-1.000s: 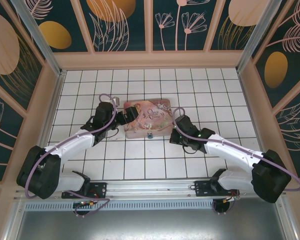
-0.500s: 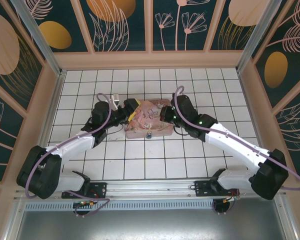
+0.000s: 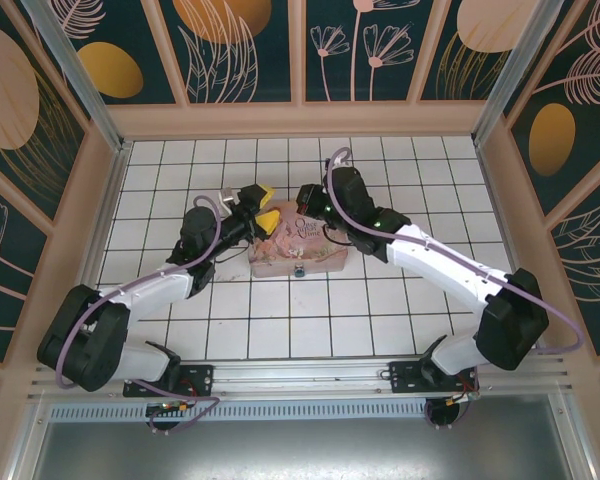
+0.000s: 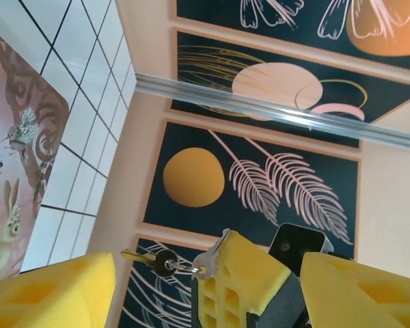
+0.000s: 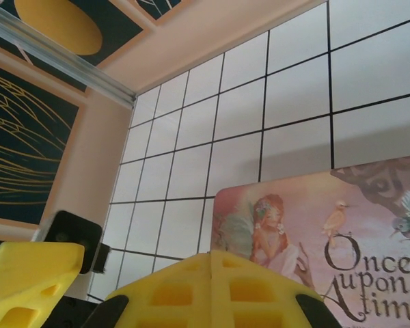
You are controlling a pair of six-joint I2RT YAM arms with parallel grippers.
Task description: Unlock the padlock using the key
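Left gripper (image 3: 263, 207) has its yellow fingers spread wide either side of the right gripper (image 5: 212, 273). The right one is pinched tight on the key (image 4: 150, 260), up over the pink tin (image 3: 310, 240). The padlock (image 3: 300, 270) hangs on the tin's front.

The top external camera hung high above and behind the arm bases. It looked steeply down from far off on the whole tiled counter (image 3: 400, 160) and both arms. The left wrist camera rode just behind the left gripper (image 3: 263, 207), tilted upward past the counter's edge at a leaf-painted wall panel (image 4: 260, 184). The right wrist camera sat close behind the right gripper (image 5: 212, 280), facing low over the tiles toward an aluminium corner post (image 5: 55, 58). All three views shared the pink tin box (image 3: 305, 250); each wrist view caught part of its illustrated lid at close range.
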